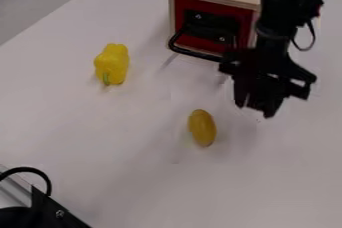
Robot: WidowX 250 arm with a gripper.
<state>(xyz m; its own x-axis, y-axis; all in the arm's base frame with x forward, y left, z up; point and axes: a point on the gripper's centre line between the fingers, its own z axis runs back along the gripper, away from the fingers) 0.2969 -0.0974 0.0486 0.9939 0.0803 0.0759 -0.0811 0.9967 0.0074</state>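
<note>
Probably pre-grasp: claw (255, 110) is apart, nothing visible between its tips, near the yellow oval toy food (202, 128) lying on the worktop (127, 147). Picking that up would call for lateral alignment, then lowering around it. Yellow bell pepper (112, 64) sits well apart. Red-fronted wooden box (212, 3), black handle (194, 52) on front, looks closed; contents can't be seen.

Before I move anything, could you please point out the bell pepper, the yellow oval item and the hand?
Bell pepper (113, 64), camera view, middle of its body.
Yellow oval item (202, 128), camera view, its middle.
Hand (255, 110), camera view, between its fingertips.
</note>
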